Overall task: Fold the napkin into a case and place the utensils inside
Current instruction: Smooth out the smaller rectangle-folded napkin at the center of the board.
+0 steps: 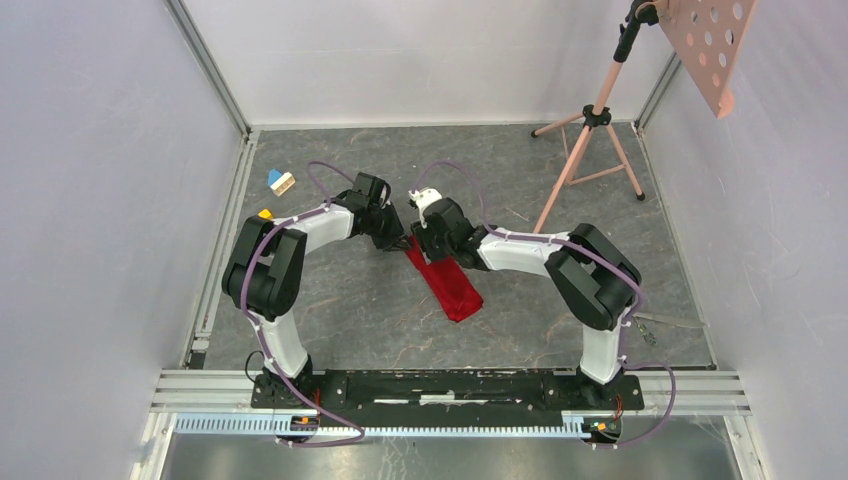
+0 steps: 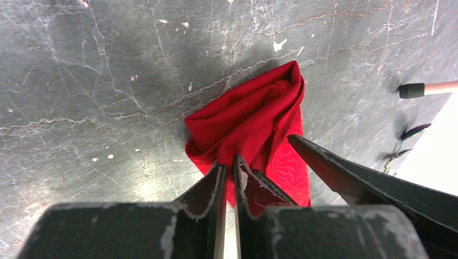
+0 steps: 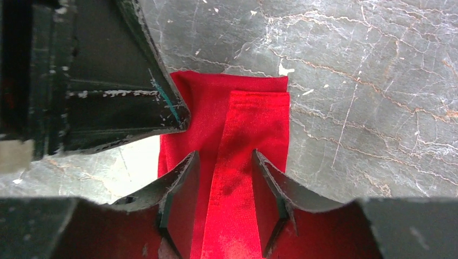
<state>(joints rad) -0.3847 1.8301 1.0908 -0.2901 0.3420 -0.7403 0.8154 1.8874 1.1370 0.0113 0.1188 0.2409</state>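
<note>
The red napkin point(image 1: 452, 287) lies in the middle of the table as a narrow folded strip, like a case. My left gripper point(image 1: 396, 238) is at its far end. In the left wrist view it point(image 2: 229, 162) is shut on a bunched fold of the napkin point(image 2: 254, 116), lifting that end. My right gripper point(image 1: 433, 246) is right beside it. In the right wrist view it point(image 3: 224, 156) is open, its fingers either side of a folded band of the napkin point(image 3: 254, 121). The utensils are out of view.
Small toy blocks point(image 1: 281, 182) and a yellow one point(image 1: 265, 213) lie at the far left. A pink tripod stand point(image 1: 590, 150) is at the far right; its rubber foot point(image 2: 413, 90) shows in the left wrist view. Grey walls enclose the table.
</note>
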